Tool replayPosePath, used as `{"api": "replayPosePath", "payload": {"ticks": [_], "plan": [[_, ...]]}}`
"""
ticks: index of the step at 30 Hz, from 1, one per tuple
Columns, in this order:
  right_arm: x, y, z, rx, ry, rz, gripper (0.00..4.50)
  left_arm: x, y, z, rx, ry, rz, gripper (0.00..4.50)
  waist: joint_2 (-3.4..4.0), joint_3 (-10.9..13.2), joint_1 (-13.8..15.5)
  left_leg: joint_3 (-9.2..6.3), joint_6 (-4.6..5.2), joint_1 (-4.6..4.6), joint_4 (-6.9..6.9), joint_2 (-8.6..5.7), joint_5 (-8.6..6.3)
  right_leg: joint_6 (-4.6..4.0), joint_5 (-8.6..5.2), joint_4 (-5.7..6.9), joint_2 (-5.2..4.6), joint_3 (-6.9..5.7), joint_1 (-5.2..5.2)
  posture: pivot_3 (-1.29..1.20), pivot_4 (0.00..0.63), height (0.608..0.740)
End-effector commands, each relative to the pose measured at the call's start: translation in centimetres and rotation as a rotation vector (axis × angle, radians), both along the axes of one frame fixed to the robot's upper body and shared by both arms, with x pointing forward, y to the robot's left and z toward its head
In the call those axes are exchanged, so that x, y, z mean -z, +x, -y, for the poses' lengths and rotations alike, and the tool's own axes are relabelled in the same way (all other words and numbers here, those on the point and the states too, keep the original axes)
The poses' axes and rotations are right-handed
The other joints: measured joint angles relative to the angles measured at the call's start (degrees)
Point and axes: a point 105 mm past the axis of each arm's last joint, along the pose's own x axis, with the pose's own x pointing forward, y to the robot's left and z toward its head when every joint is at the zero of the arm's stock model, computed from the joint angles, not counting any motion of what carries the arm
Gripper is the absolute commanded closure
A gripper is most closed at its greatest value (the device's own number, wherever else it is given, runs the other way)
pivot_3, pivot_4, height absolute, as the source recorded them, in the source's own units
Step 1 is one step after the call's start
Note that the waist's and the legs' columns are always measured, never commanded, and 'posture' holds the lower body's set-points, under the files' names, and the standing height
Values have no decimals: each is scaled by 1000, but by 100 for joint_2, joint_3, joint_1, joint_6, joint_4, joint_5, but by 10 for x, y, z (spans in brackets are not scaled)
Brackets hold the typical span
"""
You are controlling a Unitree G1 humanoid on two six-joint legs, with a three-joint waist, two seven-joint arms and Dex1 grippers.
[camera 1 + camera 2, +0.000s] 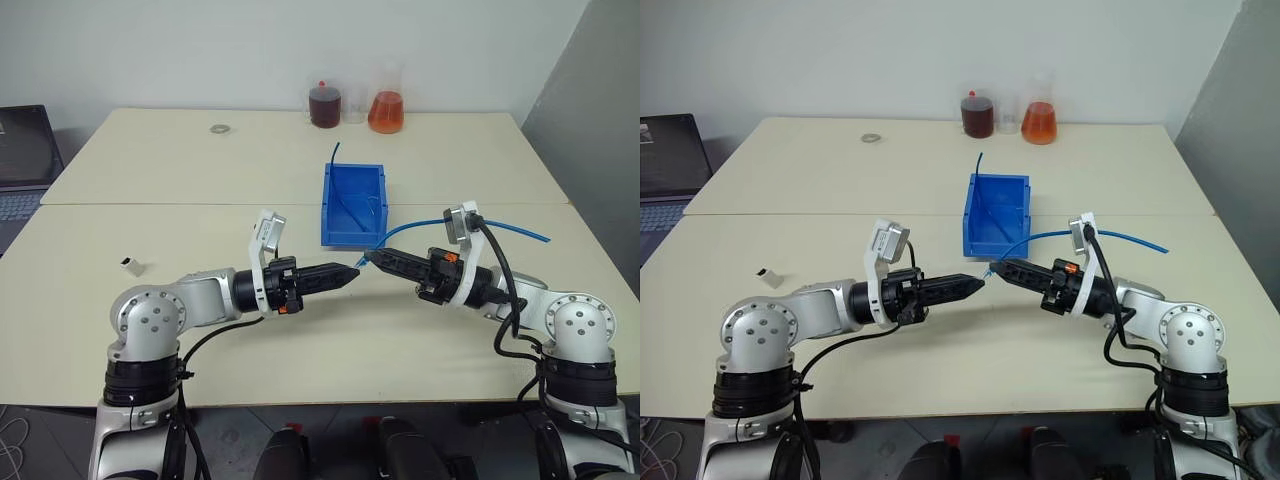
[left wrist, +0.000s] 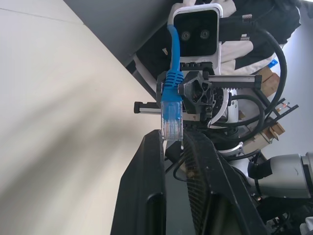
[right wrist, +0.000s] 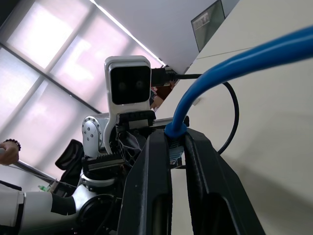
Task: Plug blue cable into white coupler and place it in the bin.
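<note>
Both grippers met tip to tip well above the near table point(image 1: 300, 360), each pointing level at the other. Between the right gripper's point(image 1: 374, 257) 2 black fingers point(image 3: 149, 186), drawn in narrow, the blue cable point(image 3: 234, 73) was pinched just behind its end. From that grip it arced up and trailed away over the tabletop toward the robot's right. The left wrist view gave what the head views could not: the cable's clear plug point(image 2: 171, 122) stuck out past those fingers, hanging just at the tips of the left gripper point(image 2: 173, 139). That gripper's fingers stood close together, with nothing seen between them. Just beyond the meeting point sat the bin point(image 1: 352, 232), a darker blue cable point(image 1: 345, 205) poking out of it. Well off to the robot's left, the white coupler point(image 1: 131, 265) lay alone on the table. At the far edge stood a jar of dark liquid point(image 1: 325, 103) and a flask of orange liquid point(image 1: 386, 107).
</note>
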Motion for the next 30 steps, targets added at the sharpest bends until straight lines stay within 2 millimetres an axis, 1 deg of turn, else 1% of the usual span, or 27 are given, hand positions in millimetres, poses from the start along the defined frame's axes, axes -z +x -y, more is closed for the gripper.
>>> {"api": "replayPosePath", "payload": {"ticks": [1, 4, 5, 7, 8, 11, 13, 14, 15, 17, 18, 20, 22, 25, 26, 28, 30], "plan": [[-10, 0, -2, -8, 16, 42, 4390, -9, 0, -6, -20, -18, 51, 2911, 0, 0, 0, 0, 0, 0, 0, 0, 0, 0, 0, 0, 0, 0, -1, 0, 150, 740], [-11, 5, 0, 11, 9, 52, 4390, -12, 1, -15, -51, -7, 68, 2401, 0, 0, 0, 1, 0, -1, 0, 0, 0, 0, 0, 0, 0, 2, -2, 0, 150, 740], [-12, 6, 1, 15, 3, 57, 4390, -12, 0, -18, -64, 2, 77, 2159, 0, 0, -2, 1, 0, -2, 0, 0, 0, 0, 0, 0, 0, 2, -2, 0, 150, 740], [-13, 11, 3, 28, -5, 64, 4390, -11, 5, -31, -140, 5, 78, 1762, 0, 0, -12, 3, 0, -3, 0, 0, 0, 0, 0, 1, 0, 5, -8, 0, 150, 740], [-14, 13, 5, 35, -8, 65, 4390, -9, 8, -38, -186, 22, 85, 1494, 0, 0, -13, 3, 0, -3, -2, 1, 0, 0, 0, 2, 1, 7, -10, 0, 150, 740], [-15, 19, 10, 54, -26, 80, 4390, 7, 14, -60, -342, 188, 150, 887, 0, 0, -13, 4, 0, -8, -3, 1, 0, 0, 0, 0, 2, 10, -16, 0, 150, 740], [-14, 22, 12, 59, -43, 94, 4390, 25, 19, -74, -465, 341, 187, 480, 0, 0, -11, 6, 0, -22, -4, 0, 0, -1, 0, 2, 2, 13, -29, 0, 150, 740], [-14, 23, 12, 59, -44, 96, 4390, 37, 26, -84, -566, 440, 220, 298, 1, 0, -6, 5, 0, -28, -6, 2, 0, -1, 1, 0, 2, 17, -35, 0, 150, 740], [-14, 25, 12, 58, -45, 96, 4390, 46, 34, -95, -668, 520, 239, 12, 1, 0, 4, 5, 0, -28, -5, 0, 0, -2, 1, 1, 0, 21, -37, 0, 150, 740], [-15, 26, 11, 51, -43, 98, 4390, 57, 43, -112, -824, 639, 287, 12, 1, 0, 14, 5, 0, -31, -4, 0, 0, -6, 5, -3, -1, 19, -36, 0, 150, 740], [-14, 25, 10, 38, -47, 105, 4390, 64, 46, -120, -917, 678, 278, 12, 0, 0, 22, 5, 0, -33, -3, -1, 0, -16, 13, -2, -4, 19, -37, 0, 150, 740], [-12, 24, 8, 15, -54, 108, 4390, 73, 50, -134, -1080, 772, 273, 12, 0, 0, 37, 2, 0, -46, 2, -2, 0, -21, 18, -7, -9, 13, -38, 0, 150, 740], [-9, 25, 7, 5, -60, 105, 4390, 77, 50, -147, -1228, 825, 249, 12, 0, 0, 37, 0, 0, -51, 3, -4, 0, -18, 20, -10, -13, 10, -38, 0, 150, 740], [-8, 27, 4, -8, -61, 107, 4390, 83, 39, -186, -1572, 907, 144, 12, -2, -1, 33, 1, 0, -53, 3, -5, 0, -17, 22, -11, -16, 5, -38, 0, 150, 740], [-8, 28, 4, -12, -58, 108, 4390, 85, 34, -195, -1654, 913, 102, 12, -3, -1, 33, 1, 0, -56, 4, -4, 0, -17, 24, -11, -17, 5, -39, 0, 150, 740], [-9, 30, 3, -16, -60, 112, 4390, 91, 26, -207, -1763, 917, 30, 12, -3, -2, 16, -2, 0, -58, 5, -4, 0, -17, 25, -10, -18, 8, -40, 0, 150, 740], [-10, 31, 2, -18, -60, 115, 4390, 95, 23, -217, -1832, 917, -15, 12, -3, -2, 9, 0, 0, -51, 3, -5, 0, -17, 25, -5, -18, 7, -40, 0, 150, 740]]}}
